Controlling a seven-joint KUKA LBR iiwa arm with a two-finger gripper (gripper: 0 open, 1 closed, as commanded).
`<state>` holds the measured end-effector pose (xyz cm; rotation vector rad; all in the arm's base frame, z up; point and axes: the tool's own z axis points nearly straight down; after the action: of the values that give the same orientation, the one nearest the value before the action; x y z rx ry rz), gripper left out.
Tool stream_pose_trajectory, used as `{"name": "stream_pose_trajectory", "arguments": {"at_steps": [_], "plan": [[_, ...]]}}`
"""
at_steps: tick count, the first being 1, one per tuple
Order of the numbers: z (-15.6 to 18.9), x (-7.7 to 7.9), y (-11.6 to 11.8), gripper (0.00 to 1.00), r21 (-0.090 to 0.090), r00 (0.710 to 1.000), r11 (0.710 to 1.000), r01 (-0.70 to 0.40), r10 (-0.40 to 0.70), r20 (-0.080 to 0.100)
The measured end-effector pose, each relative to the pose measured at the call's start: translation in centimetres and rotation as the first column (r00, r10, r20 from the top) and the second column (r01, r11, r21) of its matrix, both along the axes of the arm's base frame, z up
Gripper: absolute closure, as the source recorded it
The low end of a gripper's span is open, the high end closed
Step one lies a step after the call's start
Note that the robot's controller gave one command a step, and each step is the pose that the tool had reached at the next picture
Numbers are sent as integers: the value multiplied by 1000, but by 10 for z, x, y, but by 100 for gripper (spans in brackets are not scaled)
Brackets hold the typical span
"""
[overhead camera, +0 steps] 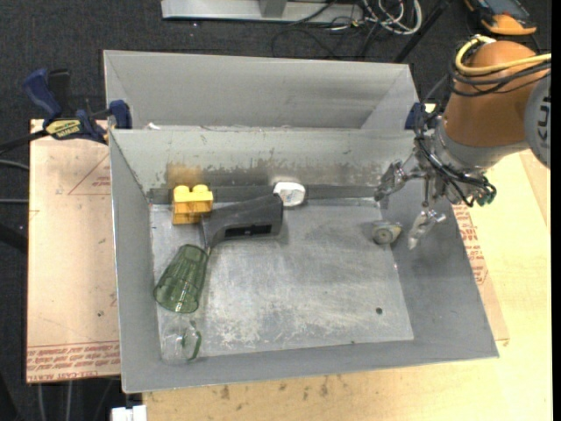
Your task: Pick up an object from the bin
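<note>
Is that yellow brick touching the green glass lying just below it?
Apart. The camera view shows a strip of bare bin floor between the yellow brick and the green glass.

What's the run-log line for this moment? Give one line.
gripper: open, empty | position: right side of grey metal bin, near small round grey disc | pick: not yet made

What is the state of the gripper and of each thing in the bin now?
Gripper: open, holding nothing.
Green cup: lying on its side.
Yellow block: resting flat, beside the dark grey tool.
Dark grey tool: lying flat.
White piece: lying behind the tool.
Small grey round piece: loose, beside the gripper.
</note>
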<state>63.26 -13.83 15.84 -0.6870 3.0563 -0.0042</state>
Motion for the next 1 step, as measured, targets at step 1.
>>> {"name": "stream_pose_trajectory", "arguments": {"at_steps": [1], "plan": [[-83, 20, -10, 100, 10, 993, 993, -115, 115, -5]]}}
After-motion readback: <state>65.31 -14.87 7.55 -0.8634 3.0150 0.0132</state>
